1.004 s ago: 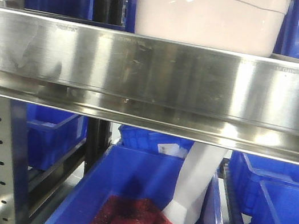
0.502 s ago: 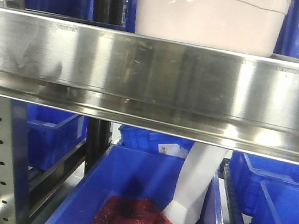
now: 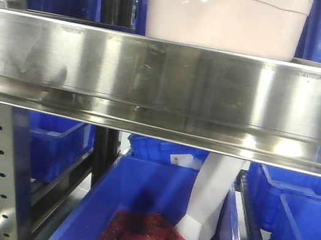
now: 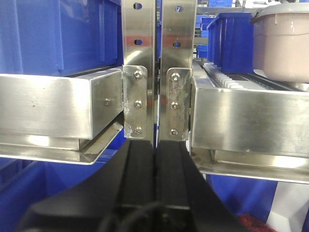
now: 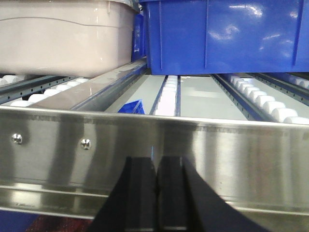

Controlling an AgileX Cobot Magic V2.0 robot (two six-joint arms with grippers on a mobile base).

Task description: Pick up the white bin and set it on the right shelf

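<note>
White bin [image 3: 225, 19] on steel shelf [image 3: 167, 84].
Translucent pinkish tub, curved side ridge, rounded corners. Left hand [image 4: 155, 159] and right hand [image 5: 157, 179] both pressed together, holding nothing.

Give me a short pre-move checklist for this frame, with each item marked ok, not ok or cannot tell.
1. White bin located: ok, it sits on the steel shelf above the front rail.
2. Left gripper open for a grasp: not ok, fingers pressed together.
3. Right gripper open: not ok, also closed.
4. Grippers level with the bin: not ok, both face the front rail, below the bin.
5. Space beside the bin: not ok on its right, a blue bin stands close.
6. Lid seated: cannot tell, mostly out of view.
</note>
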